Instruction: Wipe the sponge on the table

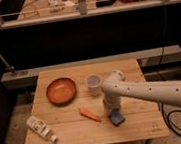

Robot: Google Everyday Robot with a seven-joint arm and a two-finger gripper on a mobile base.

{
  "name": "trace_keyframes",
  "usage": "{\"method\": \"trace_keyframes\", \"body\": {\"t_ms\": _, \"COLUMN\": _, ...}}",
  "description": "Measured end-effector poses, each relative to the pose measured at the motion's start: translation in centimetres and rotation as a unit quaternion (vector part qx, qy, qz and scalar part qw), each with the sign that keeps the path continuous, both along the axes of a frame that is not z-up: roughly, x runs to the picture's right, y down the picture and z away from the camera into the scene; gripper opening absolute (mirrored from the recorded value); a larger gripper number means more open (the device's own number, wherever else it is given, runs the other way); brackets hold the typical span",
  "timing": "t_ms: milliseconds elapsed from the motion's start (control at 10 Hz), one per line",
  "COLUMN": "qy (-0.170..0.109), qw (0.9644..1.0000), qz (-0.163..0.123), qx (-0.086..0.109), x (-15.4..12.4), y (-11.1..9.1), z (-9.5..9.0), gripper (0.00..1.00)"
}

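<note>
The wooden surface [68, 136] carries everything. The white arm's hand [112, 110] is at the blue sponge [117, 118], about 5 o'clock from centre; whether it grips cannot be told. An orange carrot piece [90, 115] lies at the sponge's 9 o'clock.

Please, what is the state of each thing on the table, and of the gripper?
sponge: at the gripper; whether it is held cannot be told.
gripper: pointing down, at the sponge; whether it grips cannot be told.
cup: upright.
bowl: upright.
bottle: lying on its side.
orange piece: lying flat.
</note>
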State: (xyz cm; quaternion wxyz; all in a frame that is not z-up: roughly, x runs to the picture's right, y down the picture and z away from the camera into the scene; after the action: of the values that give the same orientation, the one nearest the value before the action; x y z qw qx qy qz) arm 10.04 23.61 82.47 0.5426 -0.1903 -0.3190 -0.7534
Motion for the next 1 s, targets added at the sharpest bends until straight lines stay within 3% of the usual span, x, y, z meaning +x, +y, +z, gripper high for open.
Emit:
{"method": "trace_keyframes", "body": {"t_ms": 300, "qy": -0.021, "qw": 0.9996, "qz": -0.019, "qx": -0.005, "x": 0.3, "y": 3.7, "z": -3.2, "gripper": 0.0}}
{"method": "trace_keyframes", "body": {"t_ms": 500, "qy": -0.021, "qw": 0.9996, "qz": -0.021, "qx": -0.006, "x": 1.7, "y": 5.5, "z": -4.9, "gripper": 0.0}}
{"method": "trace_keyframes", "body": {"t_ms": 800, "qy": 0.001, "qw": 0.9999, "qz": -0.01, "qx": -0.005, "x": 6.9, "y": 6.3, "z": -5.4, "gripper": 0.0}}
{"method": "trace_keyframes", "body": {"t_ms": 1000, "qy": 0.034, "qw": 0.9993, "qz": 0.014, "qx": 0.001, "x": 11.6, "y": 6.2, "z": -5.0, "gripper": 0.0}}
